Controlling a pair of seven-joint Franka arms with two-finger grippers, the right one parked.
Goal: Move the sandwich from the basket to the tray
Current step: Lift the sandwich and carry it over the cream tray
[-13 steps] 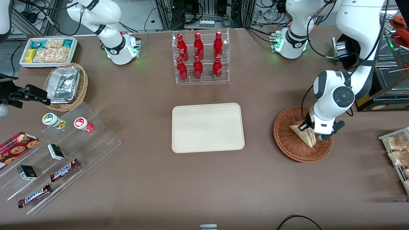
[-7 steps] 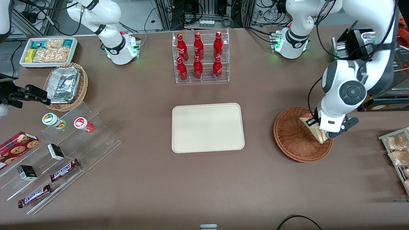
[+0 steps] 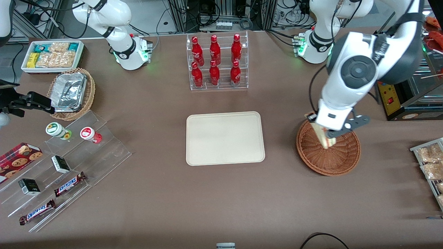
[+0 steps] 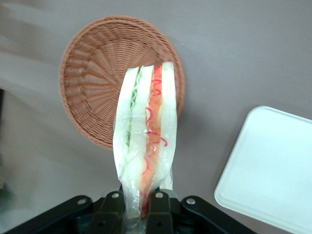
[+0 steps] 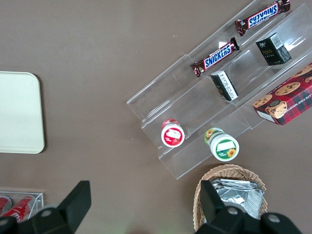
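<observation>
Sandwich (image 4: 145, 146) lifted higher above basket (image 3: 341, 160), red-green stripes showing, end effector (image 4: 141, 204) clamped on it

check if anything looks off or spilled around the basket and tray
Nothing stands out. The gripper holds the sandwich by one end, intact in its wrap, above the basket. The tray lies flat and bare.

Sandwich (image 4: 145, 146) base hidden between gripper (image 4: 139, 214) fingers; tray (image 4: 273, 170) cut off at frame edge.

The left arm reaches down with its claw (image 3: 323, 133) pointing at the table, fingers (image 4: 158, 214) pinched close together.
</observation>
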